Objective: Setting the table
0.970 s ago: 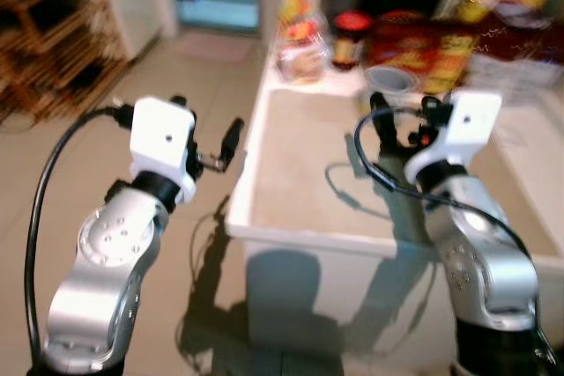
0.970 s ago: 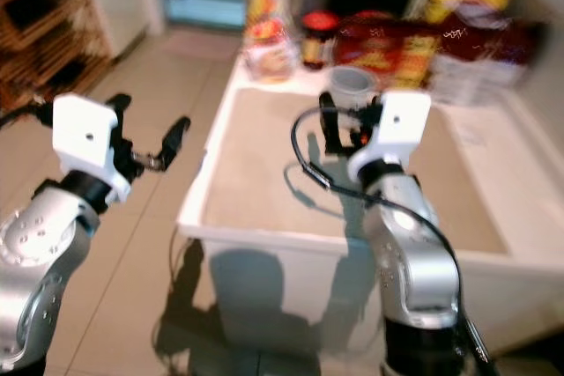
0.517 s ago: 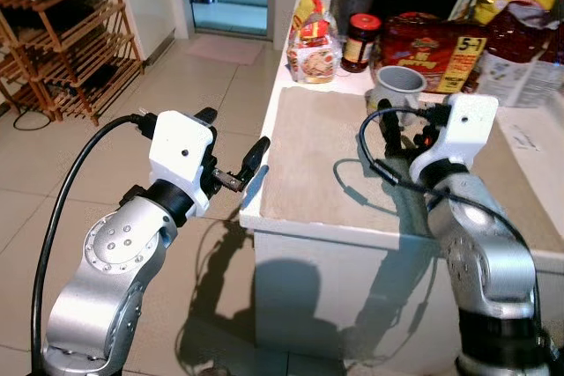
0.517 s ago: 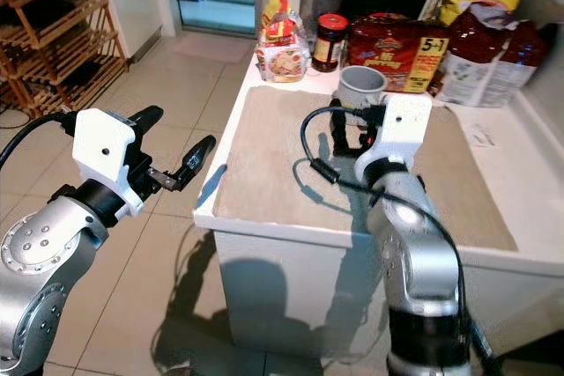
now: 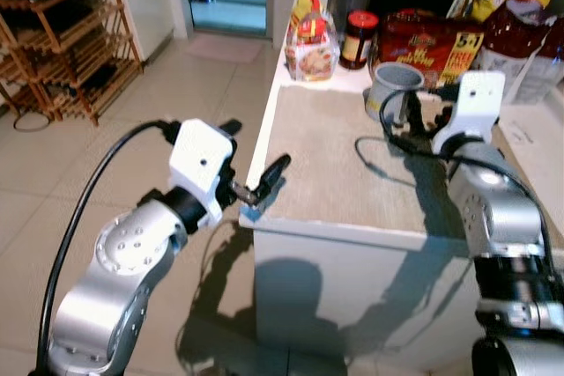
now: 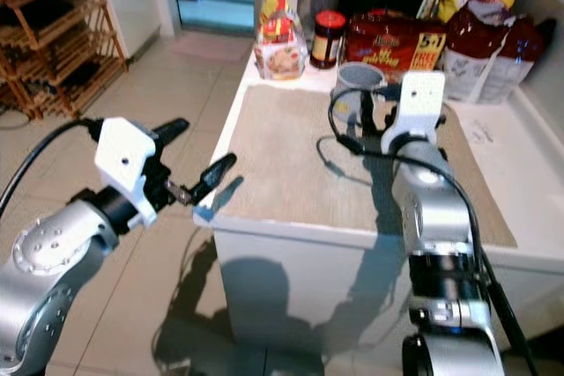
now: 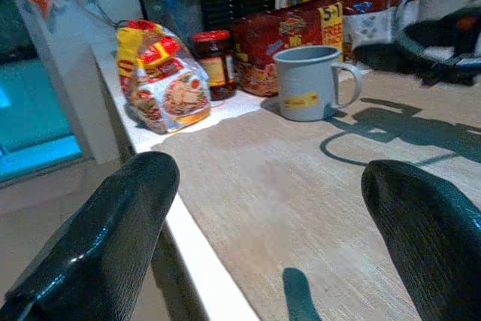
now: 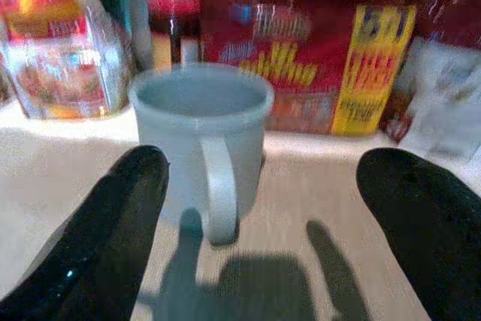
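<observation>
Reach-for-mug step. Right gripper (image 8: 255,208) spread wide, aimed at grey mug (image 8: 201,139), handle facing it; mug stands upright at the placemat's (image 5: 344,165) 12 o'clock edge, groceries close behind. Next, probably: advance, close on the handle. Left gripper (image 5: 256,160) spread wide, empty, at the counter corner (image 5: 256,217), 9 o'clock side; open floor there.

- 2 shiny silver arms w/ round joints, small screw dots.
- White box at each wrist, 1 black dot on it.
- Black cables loop from the boxes.
- Left tool (image 5: 256,160) & right tool (image 8: 263,216): long black fingers.
</observation>
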{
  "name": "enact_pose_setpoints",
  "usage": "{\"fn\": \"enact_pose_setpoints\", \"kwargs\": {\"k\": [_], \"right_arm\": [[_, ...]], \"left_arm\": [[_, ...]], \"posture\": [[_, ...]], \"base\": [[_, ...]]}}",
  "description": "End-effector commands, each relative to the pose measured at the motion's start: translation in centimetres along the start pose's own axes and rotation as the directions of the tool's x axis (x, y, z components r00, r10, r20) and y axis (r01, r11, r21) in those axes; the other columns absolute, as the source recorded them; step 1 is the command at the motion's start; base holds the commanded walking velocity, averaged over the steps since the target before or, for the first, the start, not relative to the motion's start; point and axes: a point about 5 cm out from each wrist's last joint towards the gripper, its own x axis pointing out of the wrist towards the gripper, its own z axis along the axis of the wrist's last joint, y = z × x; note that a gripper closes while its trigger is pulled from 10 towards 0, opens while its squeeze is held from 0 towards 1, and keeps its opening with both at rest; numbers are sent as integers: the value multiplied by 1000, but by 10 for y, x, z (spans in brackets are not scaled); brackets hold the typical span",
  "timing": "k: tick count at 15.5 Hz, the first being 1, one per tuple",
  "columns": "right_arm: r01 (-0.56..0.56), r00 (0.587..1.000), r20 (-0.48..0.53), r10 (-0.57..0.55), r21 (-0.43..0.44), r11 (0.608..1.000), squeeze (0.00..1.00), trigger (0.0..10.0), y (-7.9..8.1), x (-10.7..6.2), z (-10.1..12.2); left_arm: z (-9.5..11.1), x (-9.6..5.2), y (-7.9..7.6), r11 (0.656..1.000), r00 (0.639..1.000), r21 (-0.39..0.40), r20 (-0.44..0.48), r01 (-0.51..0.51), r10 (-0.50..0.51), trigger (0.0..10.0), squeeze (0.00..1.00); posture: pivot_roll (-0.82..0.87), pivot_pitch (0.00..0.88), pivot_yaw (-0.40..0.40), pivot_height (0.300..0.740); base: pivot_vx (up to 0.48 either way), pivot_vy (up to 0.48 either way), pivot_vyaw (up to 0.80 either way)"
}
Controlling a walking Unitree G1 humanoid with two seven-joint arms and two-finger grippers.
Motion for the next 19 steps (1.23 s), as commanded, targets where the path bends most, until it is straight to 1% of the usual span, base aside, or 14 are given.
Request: {"fn": "enact_pose_setpoints", "kwargs": {"k": [1,5,6,7,8,9,11,12,14,19], "right_arm": [[-11,1000,-7,11,21,1000,0,10000,-7,7,0],[-72,997,4,72,63,995,0,10000,-7,22,-4],[-112,994,24,111,90,990,0,10000,-5,27,-4],[-120,993,27,118,97,988,0,10000,-5,28,-4],[-130,991,29,127,101,986,0,3412,-4,29,-5],[-141,990,25,140,102,985,0,0,-2,31,-7],[-151,988,23,150,99,984,0,0,0,32,-10],[-157,988,13,156,96,983,0,0,1,33,-15],[-151,988,4,152,92,984,0,0,0,33,-19],[-146,989,8,146,90,985,0,0,-1,35,-21]], "left_arm": [[3,2,-4,999,1000,10,2,31,-31,10000,0],[4,3,-3,999,999,12,2,34,-34,10000,0],[4,3,-2,999,999,14,2,34,-34,10000,0],[4,3,-2,999,999,14,2,34,-34,10000,0],[3,2,-2,999,999,15,1,34,-34,10000,0],[3,2,-2,999,999,16,0,32,-32,10000,0],[3,1,-1,999,1000,16,-1,31,-31,10000,0],[3,2,-1,999,999,16,0,35,-35,10000,0],[3,2,-1,999,999,17,0,37,-37,10000,0],[3,3,-2,999,999,17,2,41,-41,10000,0]], "posture": [[90,0,-17,740],[98,0,-17,740],[103,0,-21,740],[104,0,-22,740],[104,0,-22,740],[105,0,-23,740],[105,0,-21,740],[104,0,-19,740],[104,0,-18,740],[105,0,-18,740]], "base": [[0,0,0],[0,0,0],[0,0,0],[0,0,0],[0,0,0],[0,0,0],[0,0,0],[0,0,0],[0,0,0],[0,0,0]]}}
